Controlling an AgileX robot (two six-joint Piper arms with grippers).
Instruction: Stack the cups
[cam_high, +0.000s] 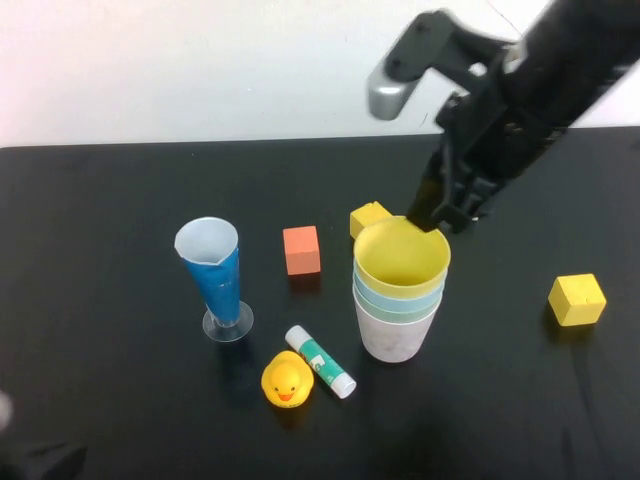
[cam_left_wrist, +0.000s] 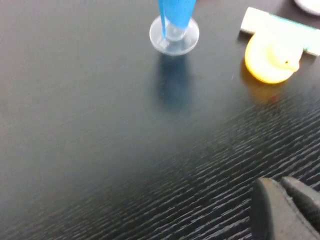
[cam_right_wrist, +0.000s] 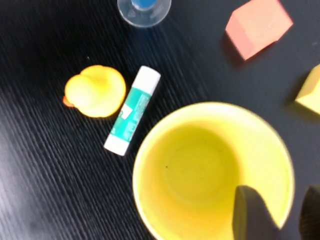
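Cups, matte tapered plastic tumblers, stand nested upright mid-bench: yellow cup (cam_high: 401, 257) on top, light blue (cam_high: 398, 297) and pale green (cam_high: 394, 333) rims below; any pink one is hidden. The right gripper (cam_high: 432, 214) straddles the yellow cup's far rim, fingers (cam_right_wrist: 252, 212) apart. The left gripper (cam_left_wrist: 285, 210), near-left of the stack, is closed.
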